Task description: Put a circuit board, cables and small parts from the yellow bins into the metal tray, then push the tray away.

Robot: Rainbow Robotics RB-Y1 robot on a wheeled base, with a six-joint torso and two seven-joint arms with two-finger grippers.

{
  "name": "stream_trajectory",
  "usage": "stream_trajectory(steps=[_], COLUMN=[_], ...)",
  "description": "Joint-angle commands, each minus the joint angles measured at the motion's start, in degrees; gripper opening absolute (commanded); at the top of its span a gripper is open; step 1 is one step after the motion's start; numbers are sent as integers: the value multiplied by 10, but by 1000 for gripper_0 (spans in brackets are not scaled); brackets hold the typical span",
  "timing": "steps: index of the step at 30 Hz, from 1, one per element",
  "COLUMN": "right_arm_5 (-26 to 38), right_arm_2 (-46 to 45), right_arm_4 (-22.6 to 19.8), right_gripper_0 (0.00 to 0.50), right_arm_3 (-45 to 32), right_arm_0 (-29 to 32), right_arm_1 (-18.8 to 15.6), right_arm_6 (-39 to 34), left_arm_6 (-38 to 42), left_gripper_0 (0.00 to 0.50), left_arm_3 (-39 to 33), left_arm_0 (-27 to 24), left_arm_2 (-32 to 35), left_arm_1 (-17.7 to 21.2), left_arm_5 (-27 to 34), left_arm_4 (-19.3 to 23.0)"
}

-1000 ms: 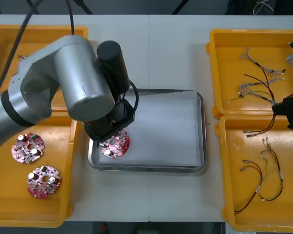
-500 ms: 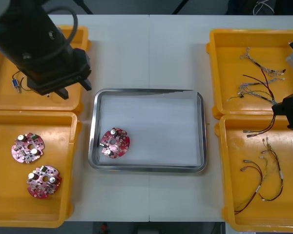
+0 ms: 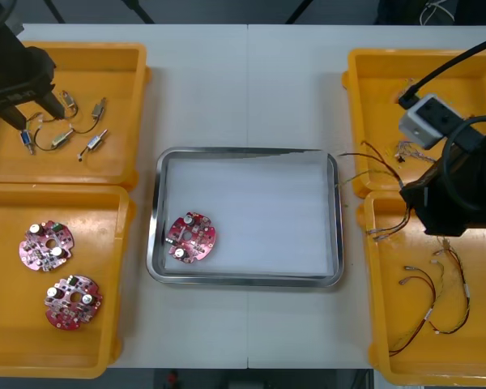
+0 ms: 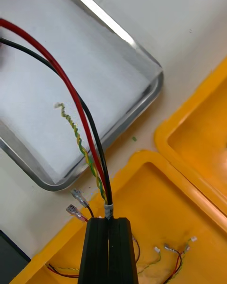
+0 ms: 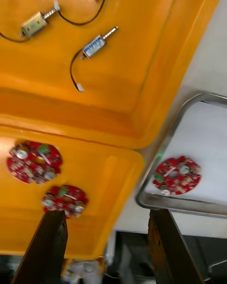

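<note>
Has left board (image 3: 190,237) in tray (image 3: 334,211), drawn left gripper (image 5: 106,215) back, fingers apart, over left bins (image 3: 138,113), and lifted cables (image 4: 72,99) pinched in right gripper (image 4: 110,222) trayward: board done, cables probably next.

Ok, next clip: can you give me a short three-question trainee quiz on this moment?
1. What is the right gripper shut on? A) a circuit board B) a bunch of cables C) a small metal part
2. True or false: one circuit board lies in the metal tray.
3. The left gripper is open above the far left bin. How many circuit boards lie in the near left bin?

Key: 1 B. 2 true. 3 two.
</note>
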Motion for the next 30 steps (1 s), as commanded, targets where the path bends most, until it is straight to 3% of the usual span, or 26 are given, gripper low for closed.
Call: stream_trajectory(steps=[1, 11, 23, 30], right_arm_5=[2, 2, -59, -112], right_arm_2=[89, 267, 398, 463], right_arm_4=[21, 64, 87, 101], right_gripper_0=[0, 0, 0, 0], right_arm_3=[-20, 6, 161, 246], right_arm_0=[-55, -155, -234, -260], right_arm_1=[-6, 0, 41, 63], right_arm_6=[-14, 2, 193, 255], left_arm_6=[13, -86, -147, -156], left_gripper_0=[500, 500, 500, 500], left_arm_3=[51, 137, 204, 228], left_arm_0=[-26, -26, -26, -26], left_arm_2=[18, 18, 18, 15], left_arm_1=[38, 47, 40, 23], left_arm_5=[-24, -82, -167, -191], left_arm_4=[-35, -103, -179, -220])
